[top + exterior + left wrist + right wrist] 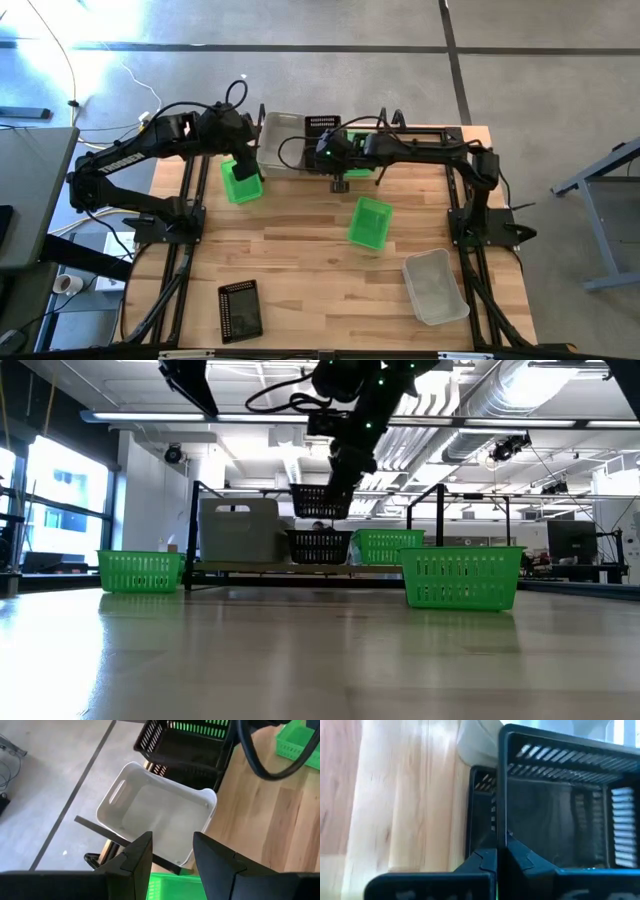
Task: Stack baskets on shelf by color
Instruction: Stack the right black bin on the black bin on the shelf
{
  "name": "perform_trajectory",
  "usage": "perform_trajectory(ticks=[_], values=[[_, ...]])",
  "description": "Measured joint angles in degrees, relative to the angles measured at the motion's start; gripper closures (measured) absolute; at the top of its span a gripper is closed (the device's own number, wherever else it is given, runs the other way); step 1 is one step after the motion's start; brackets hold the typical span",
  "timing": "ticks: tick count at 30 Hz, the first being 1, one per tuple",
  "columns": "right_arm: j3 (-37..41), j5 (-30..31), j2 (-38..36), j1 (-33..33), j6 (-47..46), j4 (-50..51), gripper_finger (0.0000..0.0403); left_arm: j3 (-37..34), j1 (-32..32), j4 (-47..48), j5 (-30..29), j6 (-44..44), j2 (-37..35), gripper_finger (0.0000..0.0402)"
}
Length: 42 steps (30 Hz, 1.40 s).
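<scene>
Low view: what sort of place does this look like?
Probably a large open office or lab: exposed ceiling ducts, strip lights and tall windows behind the wooden table with two mounted robot arms.

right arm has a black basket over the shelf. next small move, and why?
Probably lower it straight down and then release. The right gripper is shut on the rim of a black basket, held above another black basket already on the shelf. In the low view the two look lined up with a gap between them, so descending should nest them.
</scene>
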<state>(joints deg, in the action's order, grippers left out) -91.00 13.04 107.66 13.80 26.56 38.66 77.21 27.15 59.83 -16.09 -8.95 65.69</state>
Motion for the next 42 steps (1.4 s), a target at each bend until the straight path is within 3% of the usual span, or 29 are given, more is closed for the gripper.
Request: perform_trajectory(ticks=[31, 42], values=[[0.0, -4.4, 3.9, 2.3, -2.1, -1.4, 0.0401, 0.0, 2.5, 0.0, 0.1, -0.7, 0.0, 0.0270], [0.0, -3.5, 3.8, 2.3, -3.4, -2.4, 0.0315, 0.0, 2.5, 0.1, 0.1, -0.7, 0.0, 0.0270]])
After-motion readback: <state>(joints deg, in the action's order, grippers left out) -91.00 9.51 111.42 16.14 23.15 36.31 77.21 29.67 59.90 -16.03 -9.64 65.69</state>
